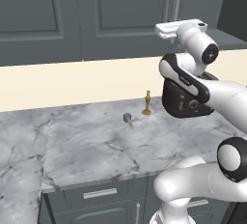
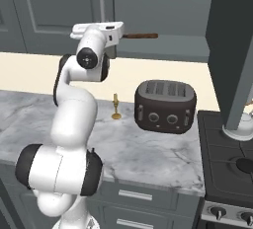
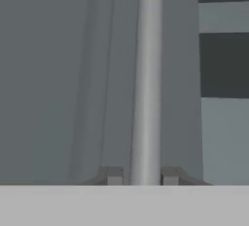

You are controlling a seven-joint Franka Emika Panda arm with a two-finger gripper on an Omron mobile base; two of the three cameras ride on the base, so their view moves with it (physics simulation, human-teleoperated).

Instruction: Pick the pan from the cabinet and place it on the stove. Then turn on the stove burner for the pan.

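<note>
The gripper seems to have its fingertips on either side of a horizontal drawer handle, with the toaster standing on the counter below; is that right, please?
Not quite. The gripper straddles the long vertical bar handle of the cabinet, not a drawer handle; the hand view shows the silver bar running up between the fingertips. The toaster does stand on the counter below.

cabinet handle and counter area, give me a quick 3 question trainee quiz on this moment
1. True or false: the end effector has one fingertip on each side of the cabinet's silver bar handle.
2. What stands nearest the toaster on the marble counter: A) brass candlestick, B) kettle, C) bowl?
3. Fill in: the stove lies to the toaster's ____ in the right base view.

Key: 1 true; 2 A; 3 right
</note>
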